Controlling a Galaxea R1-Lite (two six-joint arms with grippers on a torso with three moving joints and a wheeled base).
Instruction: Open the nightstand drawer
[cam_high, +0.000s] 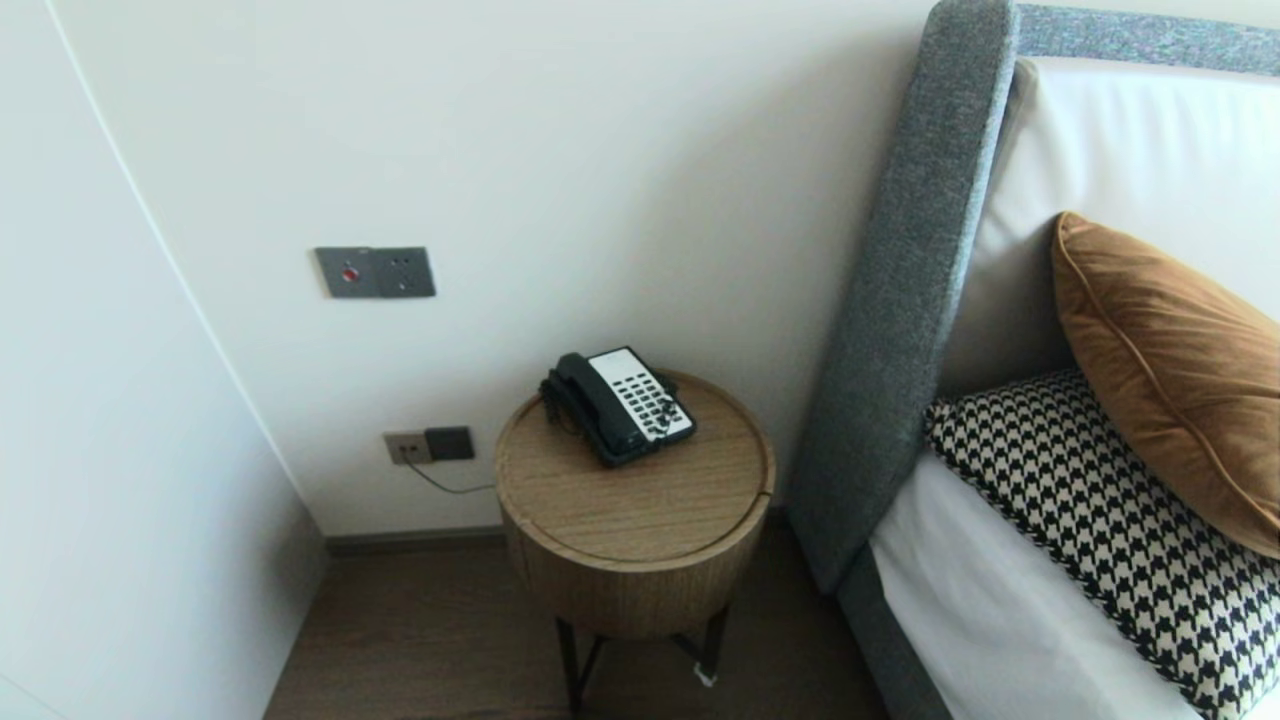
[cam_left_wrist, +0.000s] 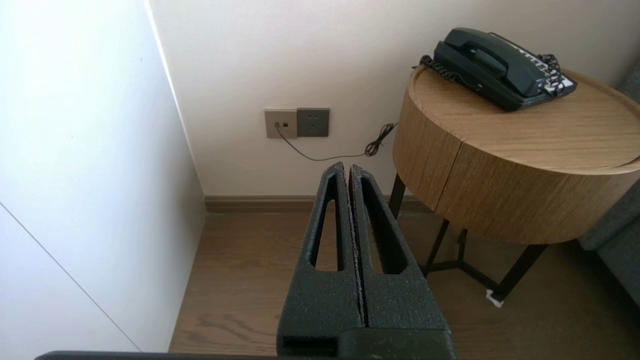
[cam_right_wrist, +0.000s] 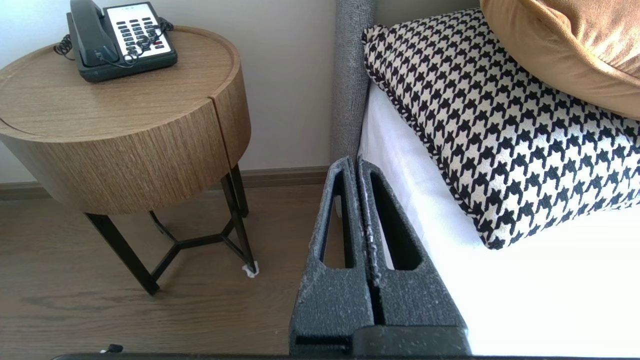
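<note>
Telephone (cam_high: 620, 405) on round wooden table (cam_high: 640, 500)

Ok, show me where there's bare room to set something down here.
The table is bare across its front half, between the phone and the near rim. So is the sheet in front of the checked pillow. Crowded: the table's back, under the phone.

One telephone (cam_high: 620, 405), one round table (cam_high: 640, 515), one brown cushion (cam_high: 1170, 370), one houndstooth cushion (cam_high: 1110, 530), one bed (cam_high: 985, 610)

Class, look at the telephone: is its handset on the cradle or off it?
On the cradle: the handset lies seated flat along one side of the telephone.
</note>
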